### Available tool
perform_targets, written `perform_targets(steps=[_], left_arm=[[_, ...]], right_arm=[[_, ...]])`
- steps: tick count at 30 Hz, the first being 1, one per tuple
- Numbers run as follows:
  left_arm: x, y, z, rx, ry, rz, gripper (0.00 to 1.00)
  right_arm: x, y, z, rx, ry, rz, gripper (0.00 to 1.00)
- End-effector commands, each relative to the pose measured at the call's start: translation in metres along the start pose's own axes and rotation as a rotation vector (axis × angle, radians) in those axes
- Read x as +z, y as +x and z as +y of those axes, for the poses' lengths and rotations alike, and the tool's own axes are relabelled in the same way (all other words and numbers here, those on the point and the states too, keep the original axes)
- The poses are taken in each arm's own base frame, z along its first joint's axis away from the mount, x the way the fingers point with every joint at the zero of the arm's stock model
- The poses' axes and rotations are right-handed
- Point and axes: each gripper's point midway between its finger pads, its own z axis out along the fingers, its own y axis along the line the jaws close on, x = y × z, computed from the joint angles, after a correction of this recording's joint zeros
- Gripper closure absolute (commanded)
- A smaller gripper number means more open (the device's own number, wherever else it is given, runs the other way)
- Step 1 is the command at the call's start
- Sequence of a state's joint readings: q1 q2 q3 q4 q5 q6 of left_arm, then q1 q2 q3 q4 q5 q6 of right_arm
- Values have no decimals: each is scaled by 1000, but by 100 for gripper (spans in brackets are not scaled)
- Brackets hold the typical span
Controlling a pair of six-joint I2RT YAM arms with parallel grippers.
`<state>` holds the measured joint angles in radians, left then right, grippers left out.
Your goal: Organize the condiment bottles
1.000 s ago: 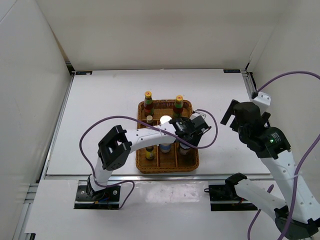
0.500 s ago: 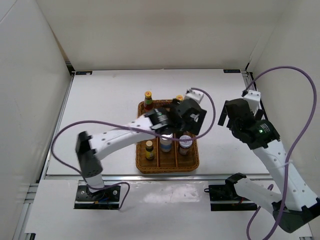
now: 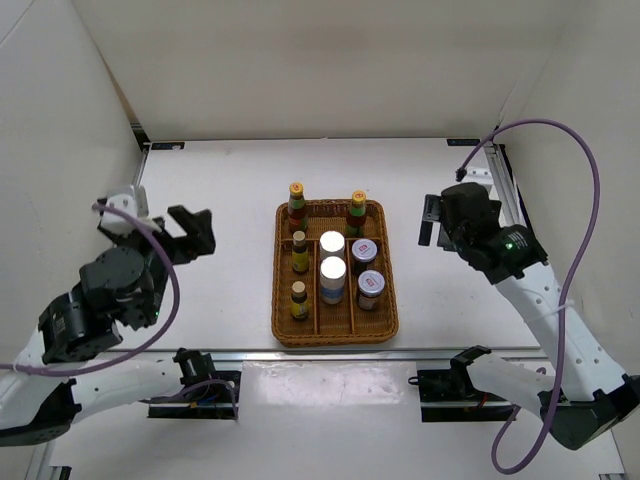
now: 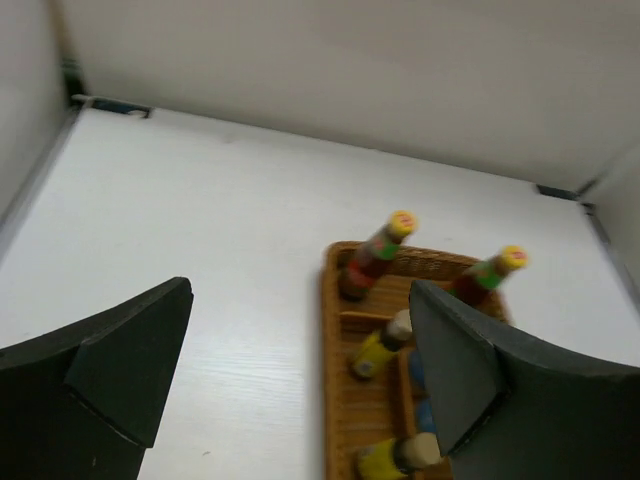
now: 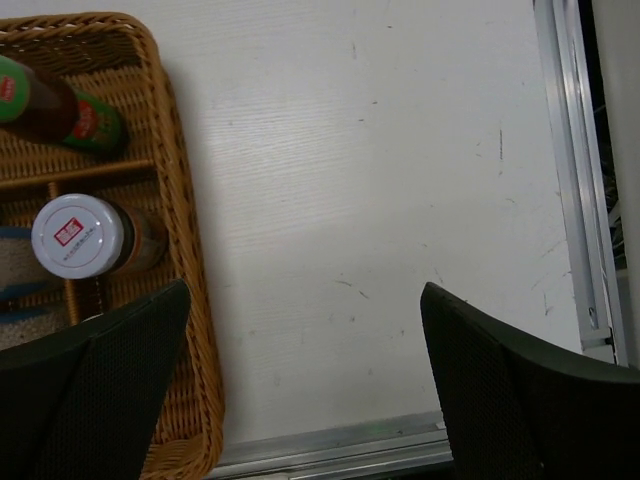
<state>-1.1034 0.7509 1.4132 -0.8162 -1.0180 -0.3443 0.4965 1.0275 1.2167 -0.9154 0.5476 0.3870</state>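
Eight condiment bottles stand in the brown wicker tray point(image 3: 282, 270). Two tall green-necked bottles point(image 3: 297, 200) point(image 3: 357, 208) are at its far end. Two small brown yellow-capped bottles point(image 3: 300, 250) point(image 3: 299, 298) fill the left column, and silver-lidded jars point(image 3: 332, 243) point(image 3: 370, 285) fill the middle and right columns. My left gripper point(image 3: 185, 235) hangs open and empty well left of the tray, looking toward it point(image 4: 300, 290). My right gripper point(image 3: 432, 220) is open and empty just right of the tray, above bare table point(image 5: 305, 290), with a jar point(image 5: 78, 235) at its left.
White walls close in the table on the left, back and right. A metal rail point(image 5: 570, 200) runs along the right edge and another point(image 3: 300, 355) along the near edge. Purple cables loop off both arms.
My left arm has pulled back from over the tray to the table's left side and its jaws have opened. My right arm has shifted slightly toward the tray.
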Motion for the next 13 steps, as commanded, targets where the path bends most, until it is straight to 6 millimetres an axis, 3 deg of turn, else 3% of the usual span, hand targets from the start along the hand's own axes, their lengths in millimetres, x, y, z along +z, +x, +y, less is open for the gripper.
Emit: perform_targets(steps=[1,3,4,5,7,13], left_arm=[[-5,29,56,29,-223,-39,0],[-22,28,96,-81,-282,-106,0],[-23,41,104,-91,-305,-113,0],[-29,42,114,-124,-300,-125,0],[-29,48,117,-51,-305,-111,0],[-8,63,92,190,-354,-44,0]], right_arm=[[-17,-36,14,-8,-107,-95,1],[-20,-37,13,-22,-106,-96,1],[-22,-38,12,-27,-109,-104,1],[-22,-38,11,-27,-109,-104,1],[-29,-37,12,-19,-138,-115,1],[-32,-36,14,-18,-167,-135,1]])
